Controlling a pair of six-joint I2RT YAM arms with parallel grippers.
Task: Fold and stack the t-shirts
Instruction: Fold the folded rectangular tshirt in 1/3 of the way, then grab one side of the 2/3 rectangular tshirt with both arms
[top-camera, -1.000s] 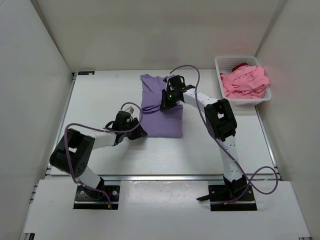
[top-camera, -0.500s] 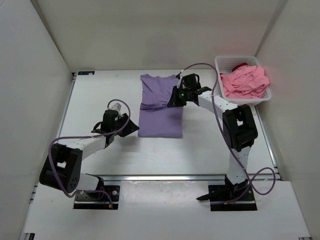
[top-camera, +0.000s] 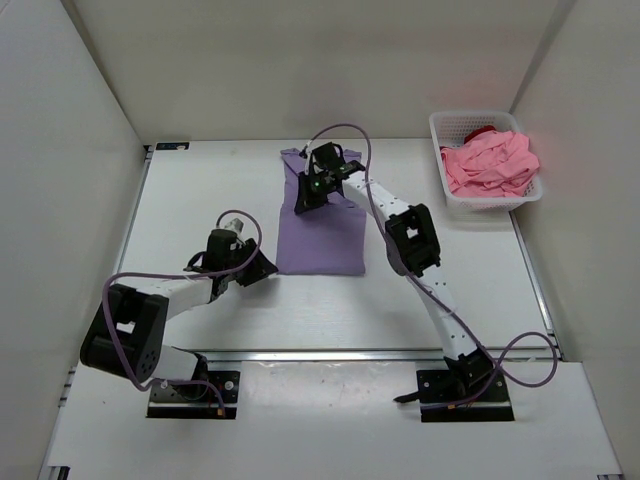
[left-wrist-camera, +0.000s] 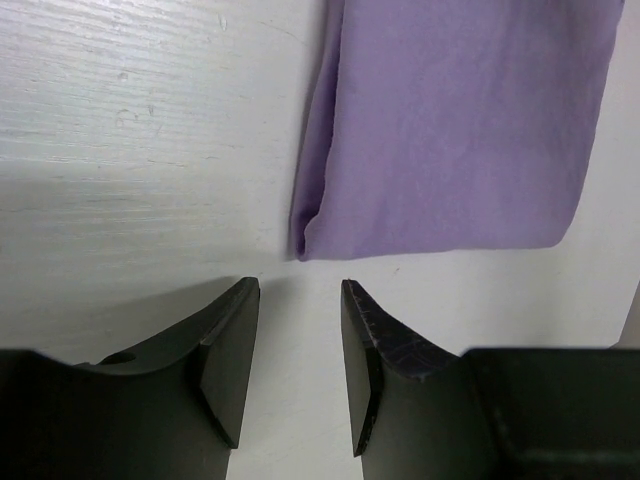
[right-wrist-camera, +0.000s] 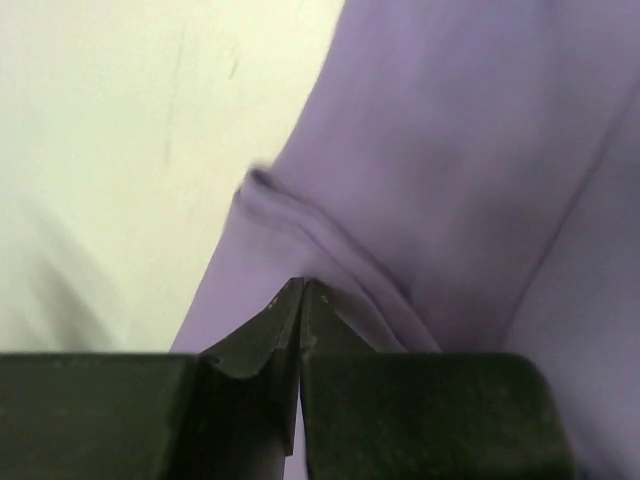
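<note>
The lavender t-shirt (top-camera: 322, 235) lies partly folded in the middle of the table, narrower at its far end. My right gripper (top-camera: 306, 198) is on its upper left part; in the right wrist view the jaws (right-wrist-camera: 302, 284) are shut and empty, just over a wrinkled fold of lavender fabric (right-wrist-camera: 450, 150). My left gripper (top-camera: 262, 269) sits low on the table just left of the shirt's near left corner. In the left wrist view it (left-wrist-camera: 300, 285) is open and empty, with the shirt's folded corner (left-wrist-camera: 450, 130) right in front of it. The pink t-shirt (top-camera: 490, 165) and a bit of the dark red one (top-camera: 482, 131) lie in the basket.
The white lattice basket (top-camera: 470, 117) stands at the far right of the table. White walls close in the table on the left, back and right. My right arm stretches diagonally across the table right of the shirt.
My right gripper has swung from the shirt's right side to its upper left part. My left gripper has shifted slightly away from the shirt's near left corner.
</note>
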